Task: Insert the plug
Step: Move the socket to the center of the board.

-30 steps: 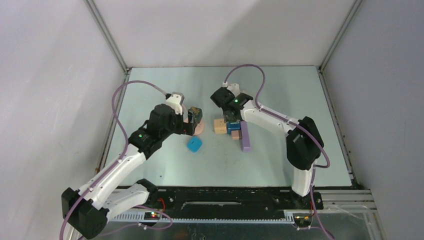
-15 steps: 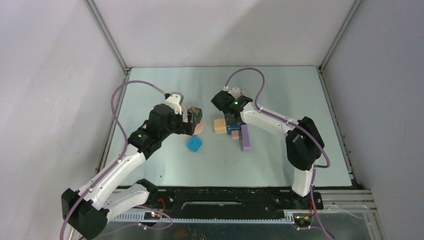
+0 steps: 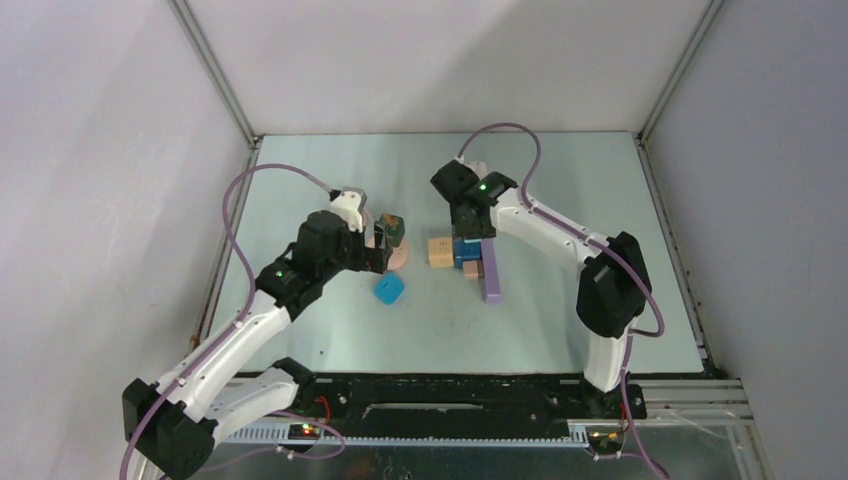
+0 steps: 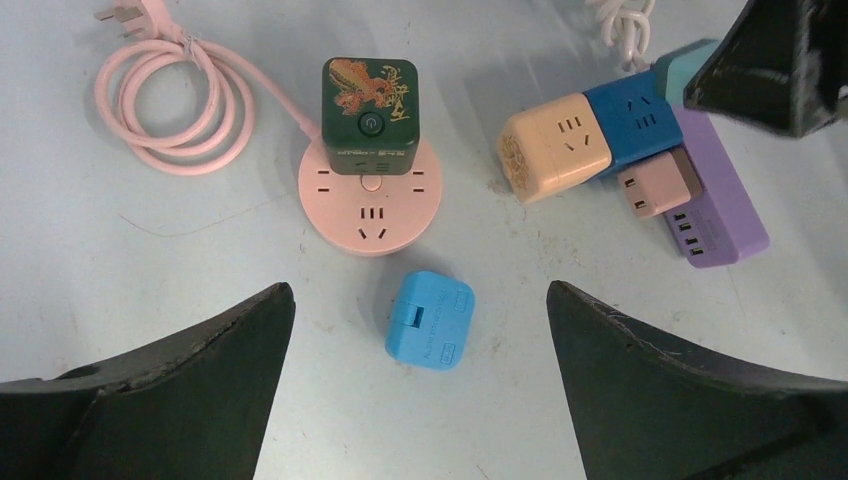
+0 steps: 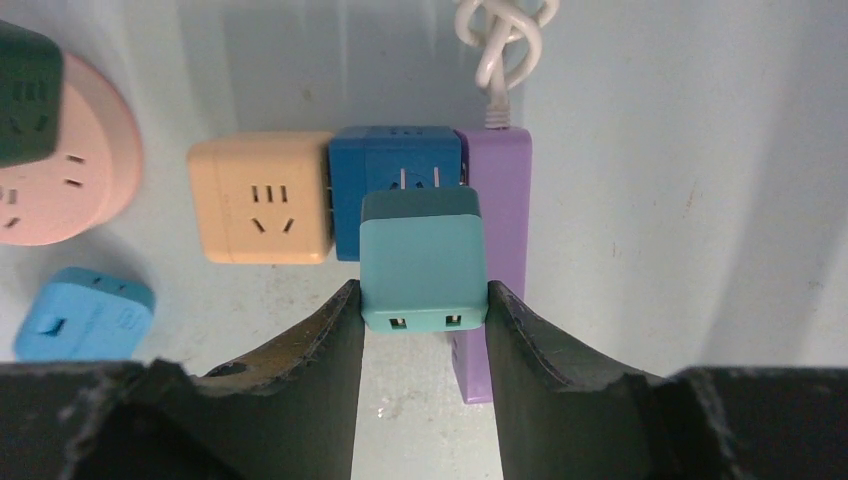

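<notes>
R gripper (image 5: 423, 292) has its jaws pinched on the teal plug (image 5: 423, 262), near the middle of the table (image 3: 580, 190), a bit toward its far edge. The pins point at the blue block (image 5: 395, 150), w/ the purple strip (image 5: 503, 200) just beside. We can't tell if the pins touch it. In the top view the plug hides under the wrist. The white cord (image 5: 497, 40) is cut off up top. L gripper (image 4: 418, 290) hangs w/ jaws wide, nothing in them, over the pink round socket (image 4: 372, 225) w/ a green cube (image 4: 370, 105) on it.

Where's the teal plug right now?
In the right wrist view, the teal plug is gripped by the right end effector, prongs toward the blue socket cube, beside the purple power strip.
</notes>
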### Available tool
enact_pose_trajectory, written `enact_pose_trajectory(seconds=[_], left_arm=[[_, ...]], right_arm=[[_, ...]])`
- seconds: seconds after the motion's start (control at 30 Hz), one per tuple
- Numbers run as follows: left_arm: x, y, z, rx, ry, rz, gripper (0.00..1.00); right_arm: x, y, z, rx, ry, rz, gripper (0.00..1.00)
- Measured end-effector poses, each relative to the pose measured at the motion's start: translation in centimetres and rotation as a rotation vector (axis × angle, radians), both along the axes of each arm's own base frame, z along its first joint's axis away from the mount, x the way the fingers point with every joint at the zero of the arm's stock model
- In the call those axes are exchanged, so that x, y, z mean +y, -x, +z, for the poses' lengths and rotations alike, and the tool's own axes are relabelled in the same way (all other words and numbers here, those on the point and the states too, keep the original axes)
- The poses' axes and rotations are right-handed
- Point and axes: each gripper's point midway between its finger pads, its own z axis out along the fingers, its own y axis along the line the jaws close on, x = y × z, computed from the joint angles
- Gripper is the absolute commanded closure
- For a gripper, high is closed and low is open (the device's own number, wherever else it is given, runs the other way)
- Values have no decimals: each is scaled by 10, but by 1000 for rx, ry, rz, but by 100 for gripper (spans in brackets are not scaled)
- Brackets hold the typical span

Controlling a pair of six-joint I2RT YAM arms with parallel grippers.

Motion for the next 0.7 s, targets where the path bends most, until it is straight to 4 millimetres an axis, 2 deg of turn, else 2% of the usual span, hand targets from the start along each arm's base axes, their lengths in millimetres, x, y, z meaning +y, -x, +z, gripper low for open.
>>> enact_pose_trajectory(seconds=[0.27,0.37,0.7], left_arm=[[0,0,0,1,1,-8,0],[-1,0,0,1,2,-12,0],[-1,0,0,1,2,-13,0]], right_arm=[[-3,-19,30,60,-114,-16,100],[-4,-22,28,102,-137,-14,100],[0,-5,21,279,-142,39,100]])
